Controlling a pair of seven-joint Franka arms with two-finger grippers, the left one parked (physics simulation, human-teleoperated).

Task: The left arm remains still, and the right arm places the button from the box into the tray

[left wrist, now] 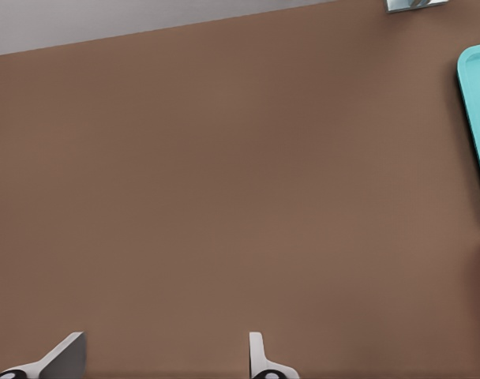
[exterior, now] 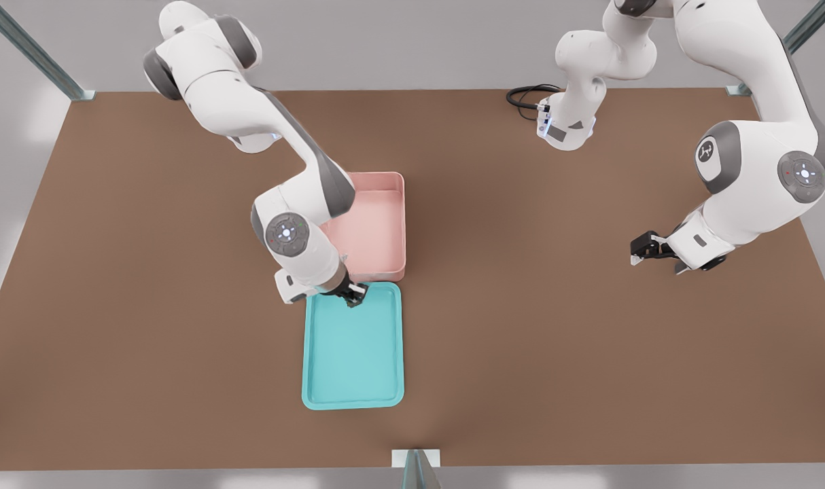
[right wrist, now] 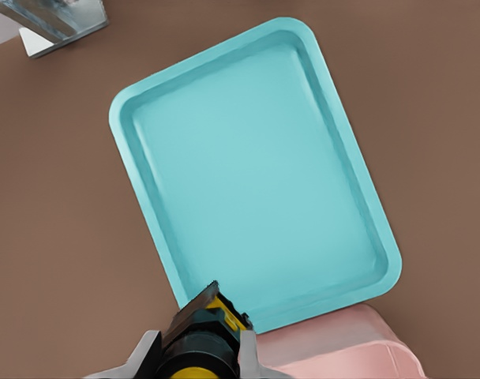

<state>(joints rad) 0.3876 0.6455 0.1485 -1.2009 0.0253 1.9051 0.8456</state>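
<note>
You are in the carry step: the button [right wrist: 199,355] is out of the box [exterior: 375,224] and clamped between the fingers of the gripper [exterior: 353,296], its black body and yellow cap showing between the two pads in the right wrist view. Reading the front view from its left, the right arm [exterior: 249,112] comes down from the upper corner, bends at the grey elbow over the far-left corner of the pink box, and turns its wrist down, so the gripper hangs at the tray's [exterior: 317,397] end nearest the box. The tray lies on the brown table [exterior: 147,305], its short end just beside the box wall, with nothing on its floor. The box, so far as the arm leaves it in view, shows only a bare pink floor. Your next move, as I judge it, is a short travel farther in over the tray floor, away from the rim, then a descent until the button is close to the surface before you part the fingers. Release too near the rim and the little piece could tip or roll out.
</note>
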